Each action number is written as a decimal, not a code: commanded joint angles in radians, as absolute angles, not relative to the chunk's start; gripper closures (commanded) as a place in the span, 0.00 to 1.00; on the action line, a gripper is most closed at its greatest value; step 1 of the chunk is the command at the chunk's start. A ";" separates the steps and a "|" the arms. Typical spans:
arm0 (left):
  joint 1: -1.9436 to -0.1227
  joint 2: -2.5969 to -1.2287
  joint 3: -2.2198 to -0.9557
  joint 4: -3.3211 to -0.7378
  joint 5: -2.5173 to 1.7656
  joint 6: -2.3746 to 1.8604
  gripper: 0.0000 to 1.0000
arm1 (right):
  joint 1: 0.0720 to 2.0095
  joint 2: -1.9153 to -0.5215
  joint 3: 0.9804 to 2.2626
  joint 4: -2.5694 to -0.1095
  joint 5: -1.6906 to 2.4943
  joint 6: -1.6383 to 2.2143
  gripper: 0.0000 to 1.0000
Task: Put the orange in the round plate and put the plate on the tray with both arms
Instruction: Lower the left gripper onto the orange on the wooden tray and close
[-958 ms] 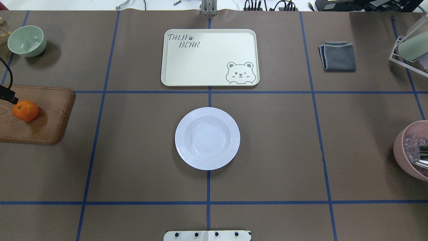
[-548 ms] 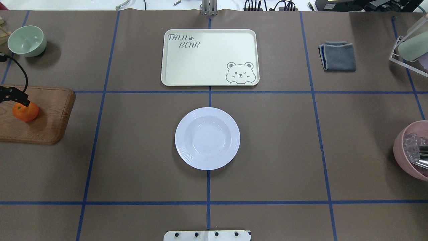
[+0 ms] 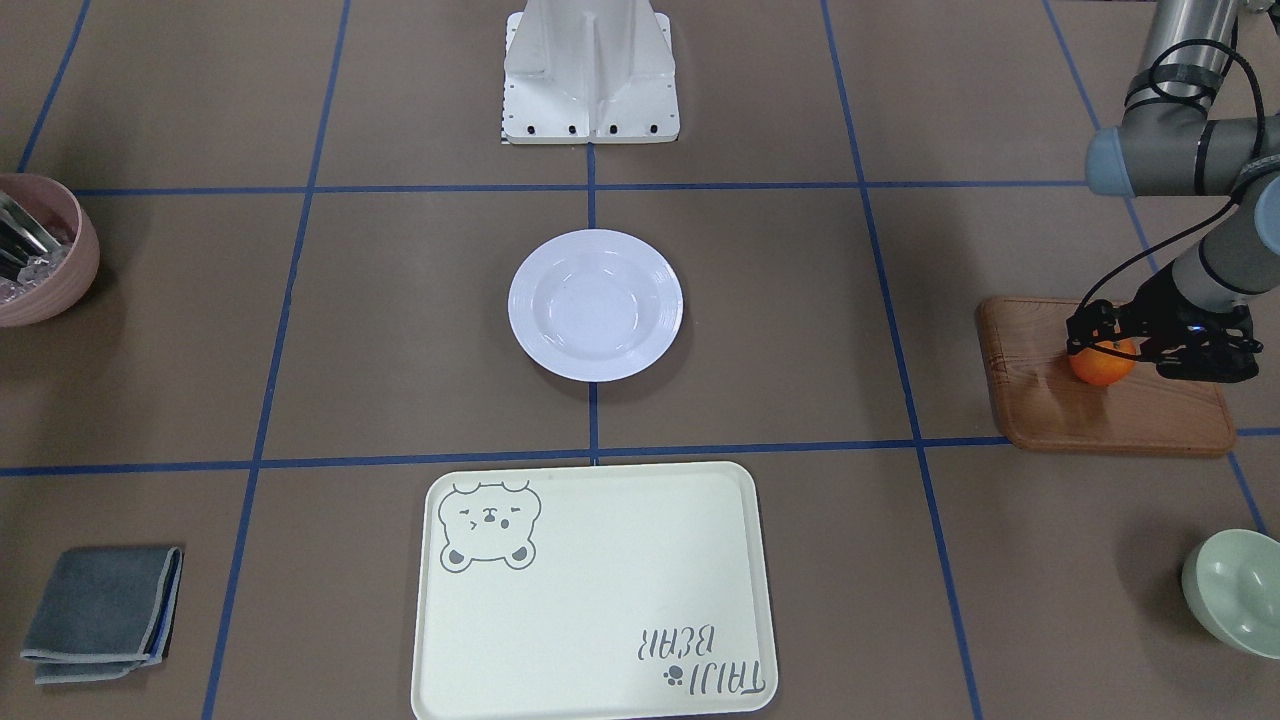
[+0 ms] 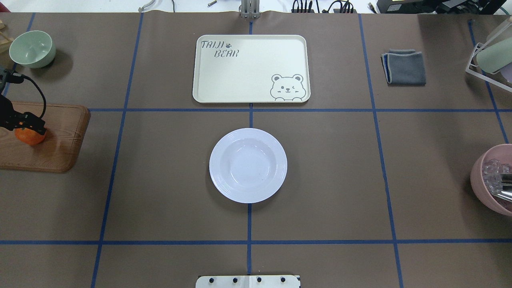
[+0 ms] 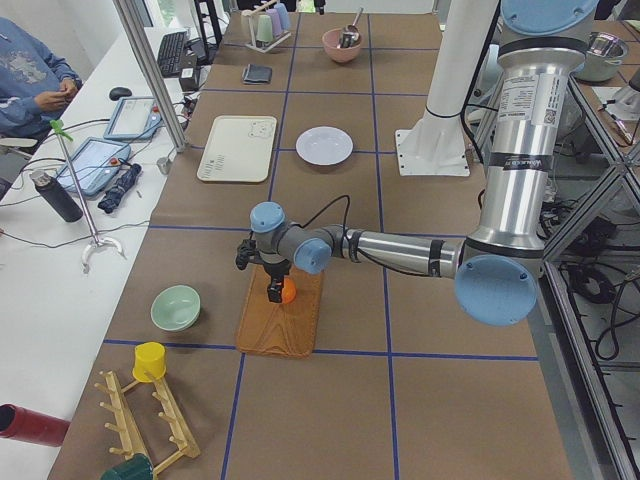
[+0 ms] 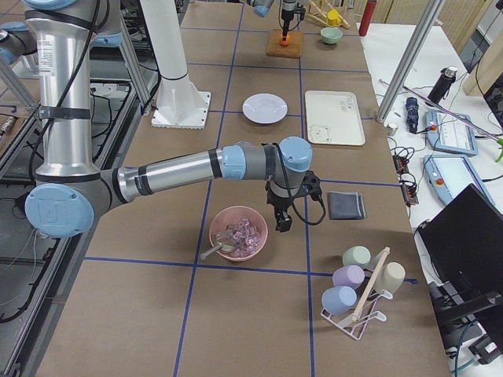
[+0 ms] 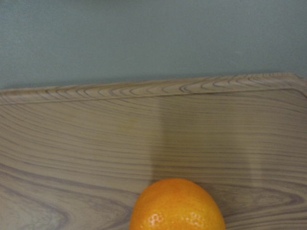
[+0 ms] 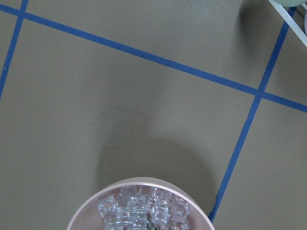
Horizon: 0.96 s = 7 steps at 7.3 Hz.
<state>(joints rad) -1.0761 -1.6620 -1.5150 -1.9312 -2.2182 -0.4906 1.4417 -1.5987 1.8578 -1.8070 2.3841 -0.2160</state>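
The orange [image 4: 29, 137] lies on a brown wooden board [image 4: 60, 140] at the table's left end. My left gripper [image 4: 28, 122] hangs right over it, open, with black fingers [image 3: 1078, 335] either side of the orange [image 3: 1102, 367]; its top is hidden from overhead. The left wrist view shows the orange [image 7: 176, 206], wood grain and the table past the board's edge. The white round plate [image 4: 248, 165] sits empty at the table's middle. The cream tray [image 4: 248, 68] lies beyond it. My right gripper [image 6: 280, 223] shows only in the exterior right view, beside a pink bowl; it is open.
A pink bowl [image 4: 480, 176] of clear cubes stands at the right edge. A green bowl [image 4: 32, 48] is at the far left, a folded grey cloth [image 4: 405, 67] at the far right, and a cup rack [image 4: 490, 56] in the right corner.
My left gripper has moved right and down from the board's left edge until it stands over the orange and covers its top. The orange, plate and tray have not moved.
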 commanded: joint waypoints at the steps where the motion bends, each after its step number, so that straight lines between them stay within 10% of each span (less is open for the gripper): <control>1: -1.066 -1.667 -1.485 -1.956 -2.218 -0.486 0.04 | 1.433 -1.600 1.856 -1.806 2.384 -0.215 0.00; 3: -1.065 -1.669 -1.477 -1.957 -2.218 -0.488 0.28 | 1.433 -1.598 1.856 -1.805 2.384 -0.215 0.00; 5: -1.066 -1.670 -1.502 -1.942 -2.230 -0.492 1.00 | 1.433 -1.595 1.856 -1.798 2.384 -0.215 0.00; 7: -1.068 -1.712 -1.599 -1.808 -2.295 -0.500 1.00 | 1.433 -1.592 1.858 -1.798 2.384 -0.215 0.00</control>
<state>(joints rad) -1.0663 -1.6870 -1.5347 -1.8987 -2.2650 -0.4952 1.4327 -1.5937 1.8563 -1.7982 2.3840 -0.2148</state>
